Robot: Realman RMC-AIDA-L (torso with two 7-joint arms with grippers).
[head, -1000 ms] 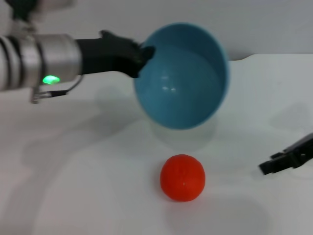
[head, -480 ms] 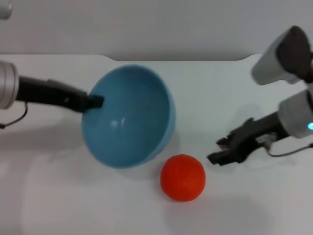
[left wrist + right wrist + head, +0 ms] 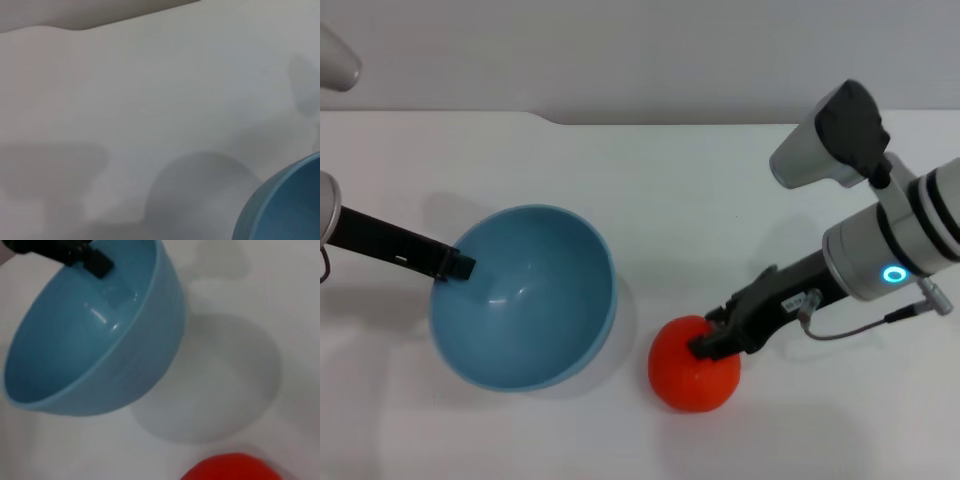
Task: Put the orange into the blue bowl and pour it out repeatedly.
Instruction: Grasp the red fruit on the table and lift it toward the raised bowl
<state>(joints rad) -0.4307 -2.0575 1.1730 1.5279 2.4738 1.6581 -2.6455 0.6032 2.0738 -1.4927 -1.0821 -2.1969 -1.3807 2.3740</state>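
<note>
Right now the orange [image 3: 693, 365] sits on the white table [image 3: 660, 190], just beside the blue bowl [image 3: 525, 300]. The right gripper [image 3: 715, 345] is coming down above it; its fingers are partly open. The left gripper [image 3: 455, 266] pinches the bowl's rim.

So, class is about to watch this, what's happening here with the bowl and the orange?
The left gripper holds the blue bowl by its rim, and the bowl is empty. The orange sits on the white table just beside the bowl, on the robot's right. The right gripper is coming down above the orange, apparently to pick it up for the bowl.
</note>
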